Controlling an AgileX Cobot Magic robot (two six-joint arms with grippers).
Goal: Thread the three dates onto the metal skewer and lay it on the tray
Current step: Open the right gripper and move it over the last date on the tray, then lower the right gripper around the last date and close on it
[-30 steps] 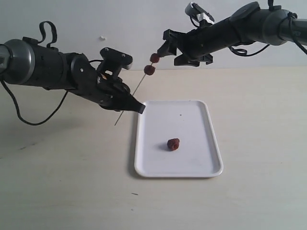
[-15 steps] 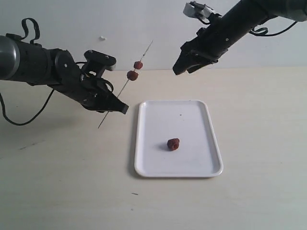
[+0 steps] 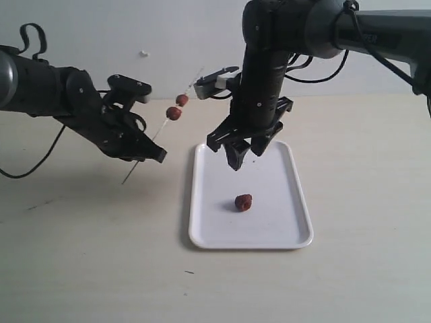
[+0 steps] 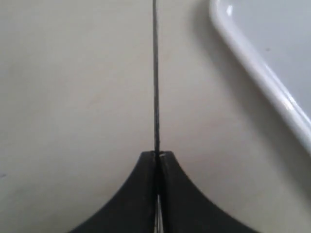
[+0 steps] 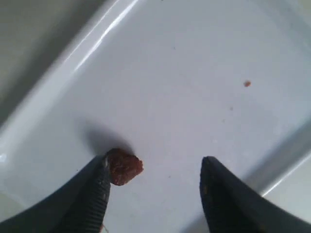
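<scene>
Pinched tight in the closed left gripper: the skewer, tilted up over the table, just left of the tray, with 2 dates sitting on its upper part. Lying loose on the tray, below the wide-apart right gripper and not yet held: date number 3. Probably light, soft and a bit sticky, so easy to squash or roll. Better to pinch gently across the middle. No brand or writing to read anywhere.
</scene>
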